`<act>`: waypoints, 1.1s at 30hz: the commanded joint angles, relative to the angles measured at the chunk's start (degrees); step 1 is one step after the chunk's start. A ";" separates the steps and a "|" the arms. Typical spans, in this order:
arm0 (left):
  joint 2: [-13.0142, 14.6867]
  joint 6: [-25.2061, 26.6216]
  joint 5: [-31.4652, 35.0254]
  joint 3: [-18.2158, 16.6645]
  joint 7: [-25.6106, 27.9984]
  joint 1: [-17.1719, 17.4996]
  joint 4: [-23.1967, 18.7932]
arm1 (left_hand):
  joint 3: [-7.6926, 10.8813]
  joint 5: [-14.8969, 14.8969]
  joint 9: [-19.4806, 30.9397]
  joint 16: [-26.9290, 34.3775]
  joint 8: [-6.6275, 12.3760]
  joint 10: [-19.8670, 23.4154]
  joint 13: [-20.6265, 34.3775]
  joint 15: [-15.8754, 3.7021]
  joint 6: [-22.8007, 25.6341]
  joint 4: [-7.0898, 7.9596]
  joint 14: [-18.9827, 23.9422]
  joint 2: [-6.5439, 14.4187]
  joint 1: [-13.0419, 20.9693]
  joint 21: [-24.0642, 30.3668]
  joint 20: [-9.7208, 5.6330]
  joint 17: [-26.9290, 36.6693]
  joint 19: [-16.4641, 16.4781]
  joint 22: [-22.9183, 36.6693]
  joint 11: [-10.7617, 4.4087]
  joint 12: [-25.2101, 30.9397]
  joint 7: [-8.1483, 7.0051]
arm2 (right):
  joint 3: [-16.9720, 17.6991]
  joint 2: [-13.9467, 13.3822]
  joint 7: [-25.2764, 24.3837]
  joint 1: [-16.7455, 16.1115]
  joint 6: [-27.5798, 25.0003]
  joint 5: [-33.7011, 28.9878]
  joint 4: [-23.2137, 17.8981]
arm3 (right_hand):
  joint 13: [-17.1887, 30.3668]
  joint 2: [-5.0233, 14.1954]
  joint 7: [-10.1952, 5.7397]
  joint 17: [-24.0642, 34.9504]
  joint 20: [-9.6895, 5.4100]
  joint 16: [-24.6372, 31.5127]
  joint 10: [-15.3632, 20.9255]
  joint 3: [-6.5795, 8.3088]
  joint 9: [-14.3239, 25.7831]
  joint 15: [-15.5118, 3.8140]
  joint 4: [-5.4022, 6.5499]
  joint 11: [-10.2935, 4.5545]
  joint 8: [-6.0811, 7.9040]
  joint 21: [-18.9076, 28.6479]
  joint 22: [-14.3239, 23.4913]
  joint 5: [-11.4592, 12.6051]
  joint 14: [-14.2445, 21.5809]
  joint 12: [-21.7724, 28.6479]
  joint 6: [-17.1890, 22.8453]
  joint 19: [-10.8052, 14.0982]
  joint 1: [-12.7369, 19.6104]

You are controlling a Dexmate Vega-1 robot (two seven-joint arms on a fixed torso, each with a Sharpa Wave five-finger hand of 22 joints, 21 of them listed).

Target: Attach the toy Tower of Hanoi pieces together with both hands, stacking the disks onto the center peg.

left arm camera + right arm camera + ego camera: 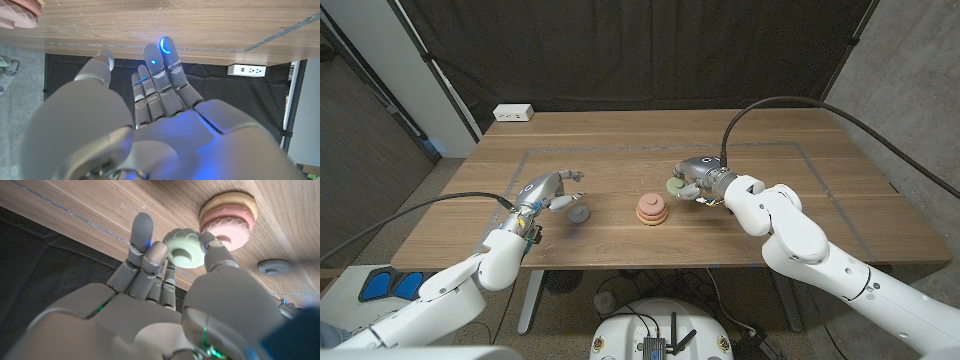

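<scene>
so, from the head view your right hand [692,180] holds a pale green disk [673,185] just beside the stack [652,209], which sits near the middle of the table [820,190] with a pink disk on a yellowish one. your left hand [552,190] sits well apart to the other side, fingers spread and holding nothing, with a grey disk [579,214] lying on the table just by it.

from the left wrist view, that hand [150,115] is open, fingers straight and apart, nothing between them; a pink edge of the stack [20,12] shows at the corner.

from the right wrist view, your hand [165,285] pinches the green disk [183,248] by its scalloped rim, thumb on one side and fingertips on the other, with its raised centre knob left free. the stack [227,217] is close behind it, and the grey disk [272,267] lies farther off. the green piece looks small, rigid and light, likely smooth, so a rim pinch could slip or tilt; keep hold at the edge, level, and keep the knob clear.
</scene>
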 commanded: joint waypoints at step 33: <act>0.13 0.21 0.37 -1.79 2.26 3.19 -1.35 | 0.41 0.25 0.37 0.14 -0.08 -0.36 0.11 -5.69 0.17 0.08 0.16 0.00 -0.54 0.48 -7.46 0.13 0.28 0.01 -0.15 -0.05 0.15 | -4.80 6.49 6.65 6.56 9.27 -2.51 4.73 | 0.58 1.11 -0.93 0.09 -2.68 1.21 5.51 3.44 0.24 0.15 2.25 -4.64 -0.13 -0.42 0.19 0.51 0.41 -0.44 1.63 0.75 0.35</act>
